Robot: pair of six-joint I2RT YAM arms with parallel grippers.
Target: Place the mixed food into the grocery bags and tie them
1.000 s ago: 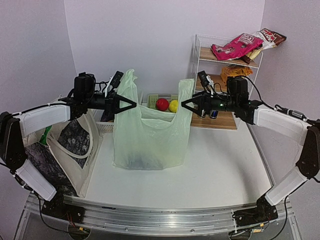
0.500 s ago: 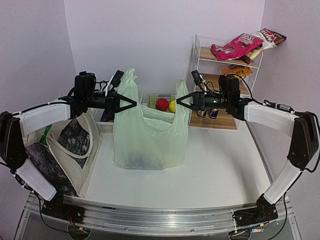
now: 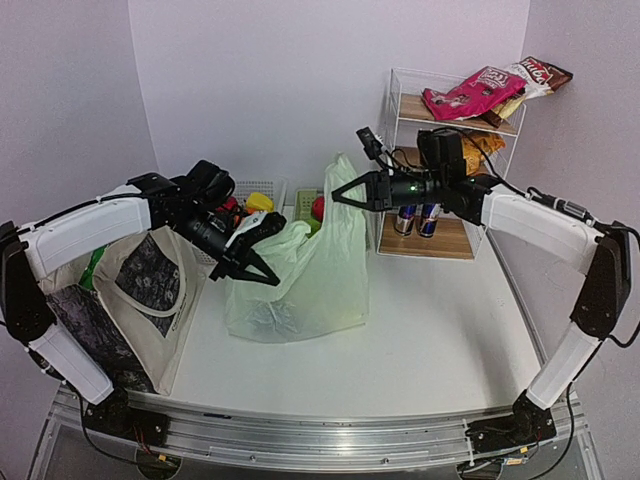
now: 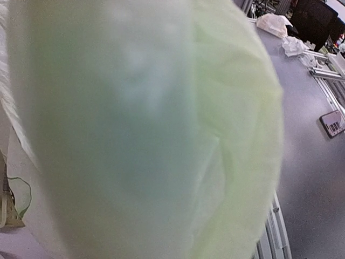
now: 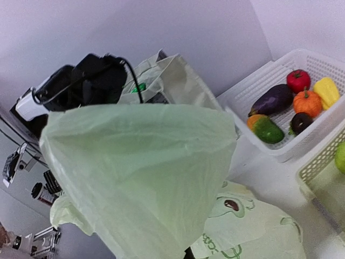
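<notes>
The pale-green plastic bag (image 3: 310, 285) stands mid-table, its mouth pulled together. My left gripper (image 3: 268, 274) is shut on the bag's left handle, drawn low across the bag's front. My right gripper (image 3: 336, 202) is shut on the right handle, which stands up above it. Bag film (image 4: 161, 129) fills the left wrist view and hides those jaws. In the right wrist view the film (image 5: 145, 178) drapes over the jaws too. The cream canvas tote (image 3: 150, 290) sits at the left. Blue-silver cans (image 3: 416, 219) and an orange crisp packet (image 3: 474, 146) rest on the shelf.
A white wire shelf (image 3: 452, 240) stands at the back right, with a pink crisp packet (image 3: 468, 94) on top. Behind the bag are a white basket (image 5: 280, 154) of vegetables, including an eggplant (image 5: 275, 99), and a green basket (image 5: 321, 164).
The right gripper closed on the bag's right handle and moved left. The left gripper swung down and forward with the left handle. The bag's open mouth collapsed.
</notes>
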